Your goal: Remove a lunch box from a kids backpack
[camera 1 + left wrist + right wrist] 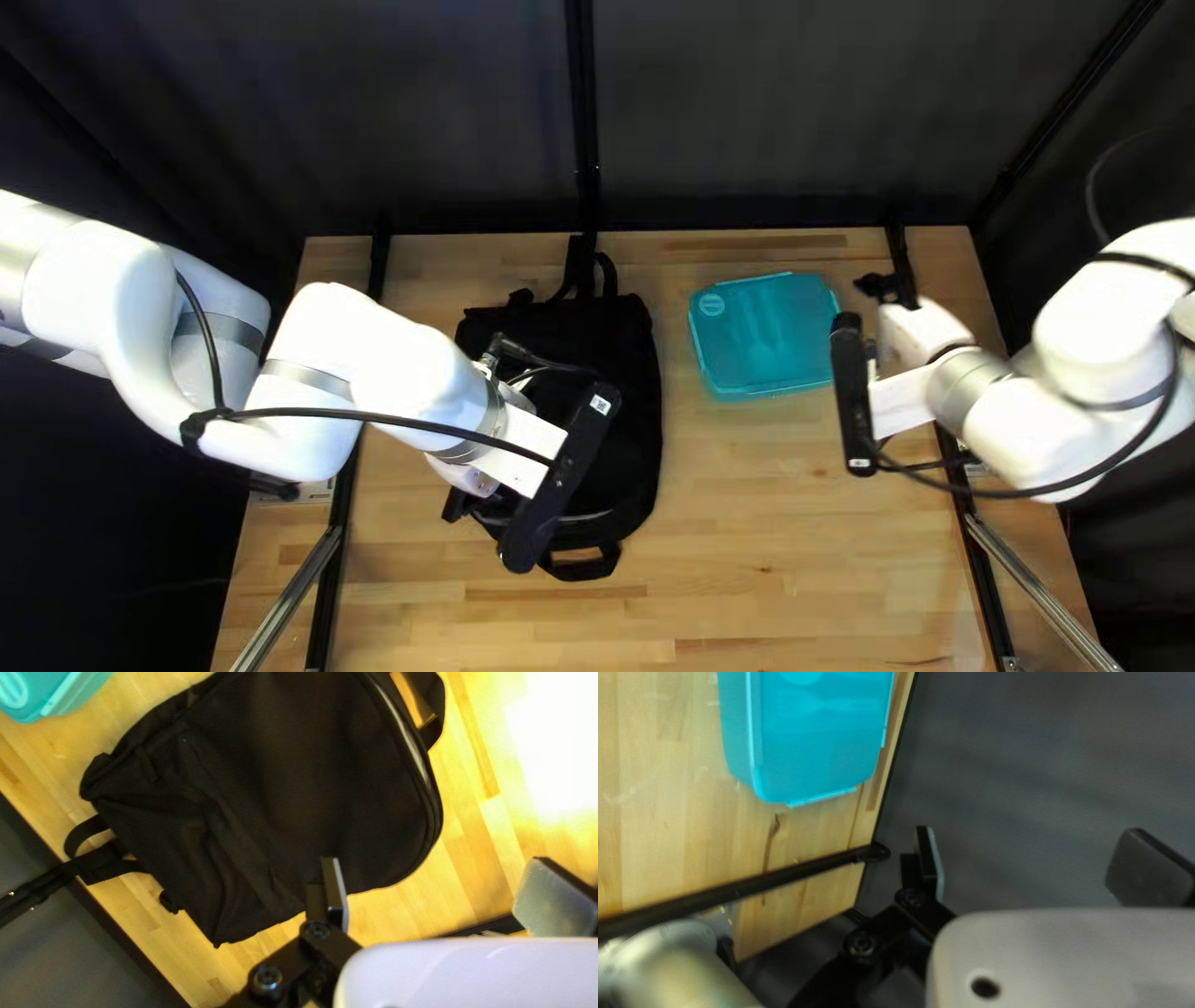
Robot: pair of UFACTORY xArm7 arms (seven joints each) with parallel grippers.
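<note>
Removal looks finished, with the lunch box [762, 334] on the surface [772, 535] apart from the backpack [293, 778], so the left end effector [436, 880] and right end effector [1027, 862], both open and empty, likely need only retreat.

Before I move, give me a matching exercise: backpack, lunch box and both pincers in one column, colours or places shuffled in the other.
1. Backpack
2. Left pincer
3. Lunch box
4. Right pincer

A. Teal
B. Open, at the right of the lunch box in the top left view
C. Black
D. Open, over the backpack

Pairs: 1-C, 2-D, 3-A, 4-B
</note>
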